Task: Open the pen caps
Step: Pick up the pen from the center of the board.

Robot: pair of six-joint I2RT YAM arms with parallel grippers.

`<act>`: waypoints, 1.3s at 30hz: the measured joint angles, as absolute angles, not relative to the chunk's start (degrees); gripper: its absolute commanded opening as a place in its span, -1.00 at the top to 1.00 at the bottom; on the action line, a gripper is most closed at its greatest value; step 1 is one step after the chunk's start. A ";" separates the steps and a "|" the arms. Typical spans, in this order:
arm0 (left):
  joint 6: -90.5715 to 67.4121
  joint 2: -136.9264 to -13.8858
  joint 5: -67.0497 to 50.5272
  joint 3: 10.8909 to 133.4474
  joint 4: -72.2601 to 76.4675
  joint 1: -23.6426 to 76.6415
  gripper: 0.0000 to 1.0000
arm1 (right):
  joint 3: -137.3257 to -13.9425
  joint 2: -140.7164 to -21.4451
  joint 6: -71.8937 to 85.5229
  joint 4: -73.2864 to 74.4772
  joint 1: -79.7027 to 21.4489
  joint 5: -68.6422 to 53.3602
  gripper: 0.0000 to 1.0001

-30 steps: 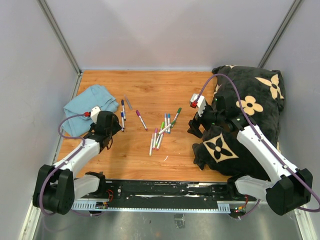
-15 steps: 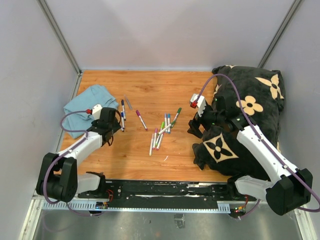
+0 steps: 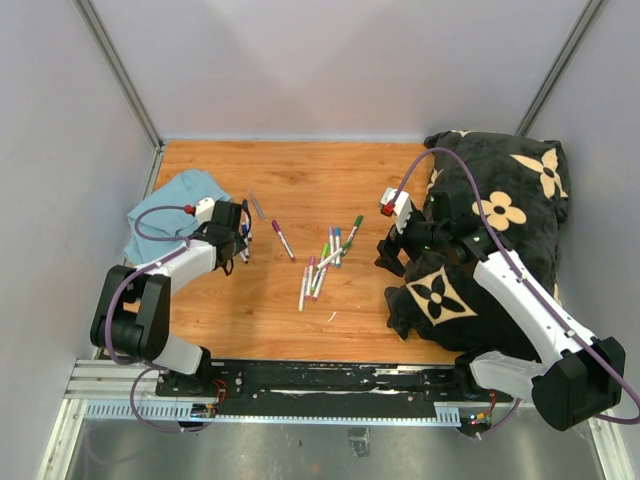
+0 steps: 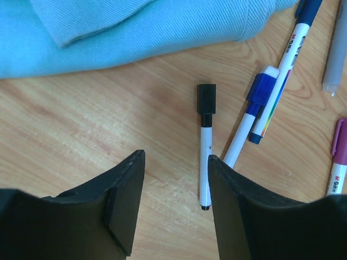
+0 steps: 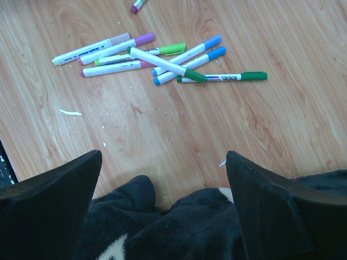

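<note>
Your left end effector [image 4: 176, 158] hangs open, empty, near the stubby black plastic cap [image 4: 206, 98] on a slim white marker [image 4: 205, 154], likely to grasp it.

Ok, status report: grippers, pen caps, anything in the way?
Left gripper open, empty, over white marker; black pen cap on. Right gripper open, empty, at black cushion edge. Blue cloth nearby, not blocking.

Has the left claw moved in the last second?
Yes. The left gripper has slid farther from the bases, along the blue cloth toward the black-capped pen.
</note>
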State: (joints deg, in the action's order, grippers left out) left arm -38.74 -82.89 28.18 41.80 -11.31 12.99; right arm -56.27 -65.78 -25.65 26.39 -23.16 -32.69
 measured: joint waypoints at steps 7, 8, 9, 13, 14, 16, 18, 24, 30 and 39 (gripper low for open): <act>-38.48 -88.58 26.89 44.16 -11.22 13.52 0.06 | -56.27 -65.78 -25.65 26.39 -23.16 -32.71 -0.97; -38.39 -89.03 26.85 44.36 -11.16 13.56 0.06 | -56.27 -65.78 -25.65 26.39 -23.16 -32.73 -0.97; -38.28 -89.49 26.85 44.58 -11.11 13.61 0.05 | -56.27 -65.78 -25.65 26.39 -23.16 -32.73 -0.97; -37.85 -90.74 26.74 45.10 -10.90 13.65 0.11 | -56.25 -65.78 -25.65 26.41 -23.16 -32.73 -0.97; -37.74 -90.85 26.74 45.10 -10.87 13.65 0.12 | -56.25 -65.78 -25.65 26.39 -23.16 -32.75 -0.97; -37.58 -91.00 26.70 45.10 -10.87 13.67 0.18 | -56.25 -65.78 -25.65 26.41 -23.16 -32.77 -0.97; -37.43 -91.00 26.68 45.10 -10.87 13.69 0.23 | -56.25 -65.78 -25.65 26.39 -23.16 -32.80 -0.97; -37.17 -91.02 26.20 45.10 -10.87 13.69 0.31 | -55.77 -65.78 -25.67 26.39 -23.16 -32.95 -0.97; -36.99 -91.05 25.85 45.10 -10.85 13.69 0.42 | -55.61 -65.78 -25.67 26.39 -23.16 -33.01 -0.97; -36.21 -90.98 25.61 44.49 -10.07 13.72 0.68 | -55.61 -65.78 -25.67 26.41 -23.16 -33.78 -0.97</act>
